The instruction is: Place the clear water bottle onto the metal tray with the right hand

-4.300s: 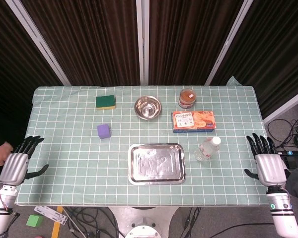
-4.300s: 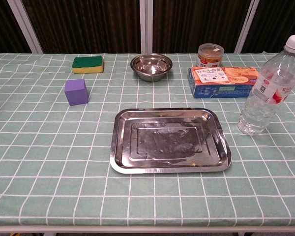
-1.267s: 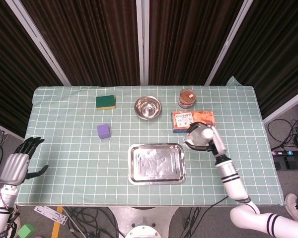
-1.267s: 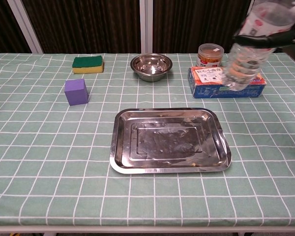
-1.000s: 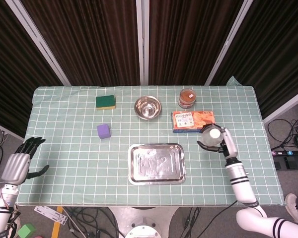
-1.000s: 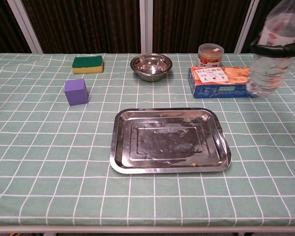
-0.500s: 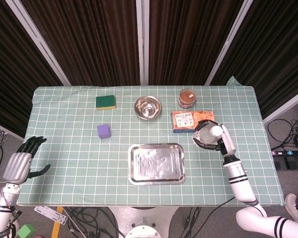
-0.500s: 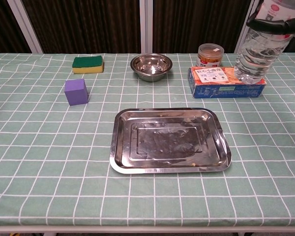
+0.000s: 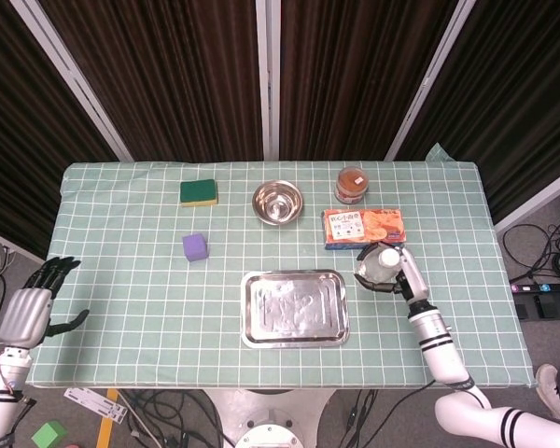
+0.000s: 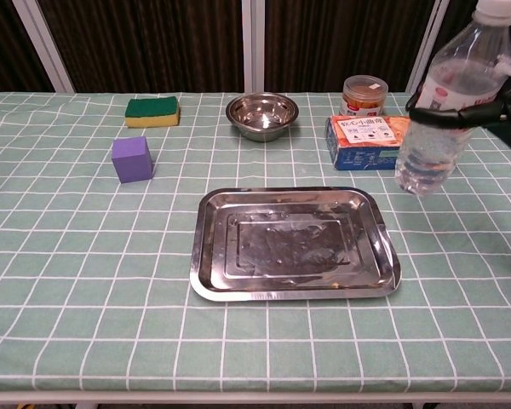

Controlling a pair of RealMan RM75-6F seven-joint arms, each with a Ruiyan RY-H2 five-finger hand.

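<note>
My right hand (image 9: pixel 397 273) (image 10: pixel 485 109) grips the clear water bottle (image 10: pixel 443 106) (image 9: pixel 377 265) around its label and holds it in the air, slightly tilted, white cap up. The bottle hangs just right of the metal tray (image 10: pixel 217 281) (image 9: pixel 250 329), in front of the cracker box. The tray lies flat near the table's front edge with nothing in it. My left hand (image 9: pixel 26 315) is open, off the table's left front corner, seen only in the head view.
An orange and blue cracker box (image 10: pixel 368 141) lies behind the bottle, with a brown jar (image 10: pixel 364 94) beyond it. A steel bowl (image 10: pixel 261 115), a green and yellow sponge (image 10: pixel 152 110) and a purple cube (image 10: pixel 132 159) stand further left.
The right hand has come in from the side and lifted the bottle off the table, where it stood right of the tray. The left hand has barely moved.
</note>
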